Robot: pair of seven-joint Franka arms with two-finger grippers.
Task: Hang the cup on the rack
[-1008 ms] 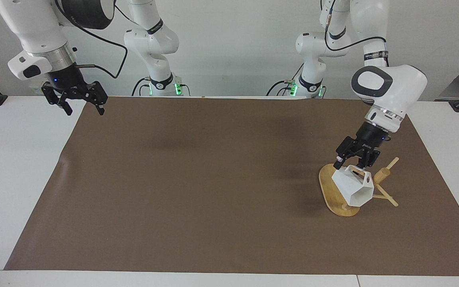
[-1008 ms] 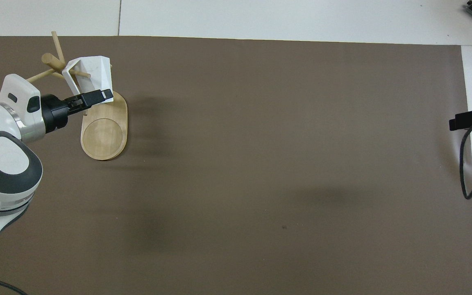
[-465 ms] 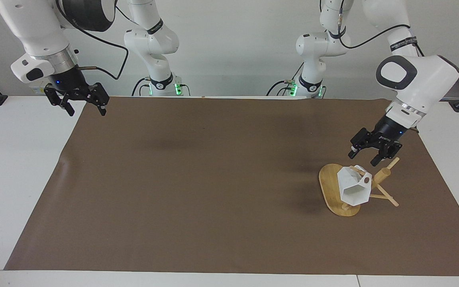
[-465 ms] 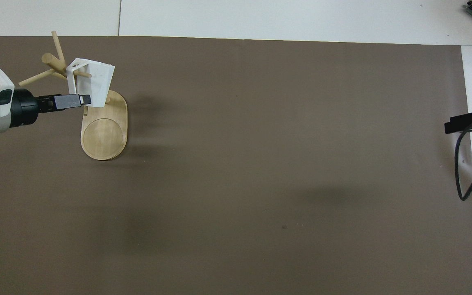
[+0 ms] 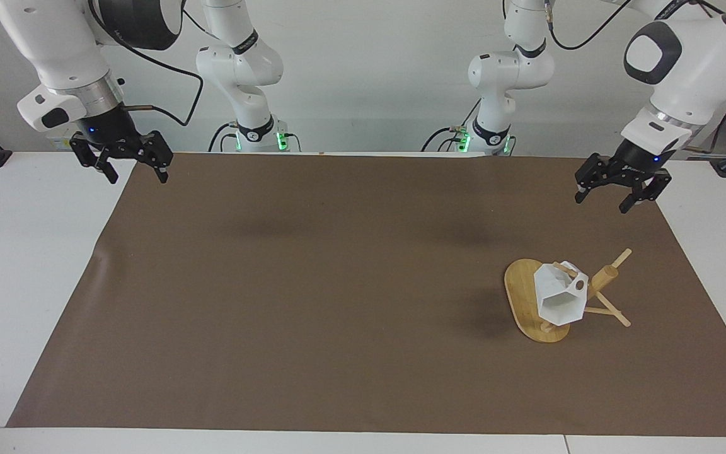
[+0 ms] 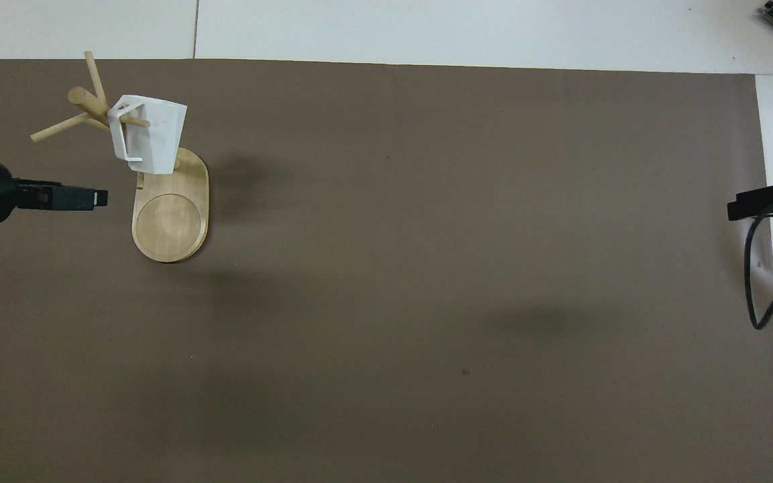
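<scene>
The white faceted cup [image 5: 560, 296] hangs by its handle on a peg of the bamboo rack [image 5: 607, 277], over the rack's oval base [image 5: 520, 296]. In the overhead view the cup [image 6: 148, 133] hangs on a peg of the rack [image 6: 84, 100], which stands toward the left arm's end of the table. My left gripper [image 5: 621, 195] is open and empty, raised above the mat well clear of the rack; it also shows in the overhead view [image 6: 84, 199]. My right gripper [image 5: 128, 169] is open and empty, waiting raised over the mat's edge at the right arm's end.
A brown mat [image 5: 338, 284] covers most of the white table [image 5: 23, 252]. A black cable [image 6: 762, 282] hangs by the right gripper at the mat's edge.
My left gripper has risen up and away from the rack. The cup has settled hanging on the peg. The right arm has barely moved.
</scene>
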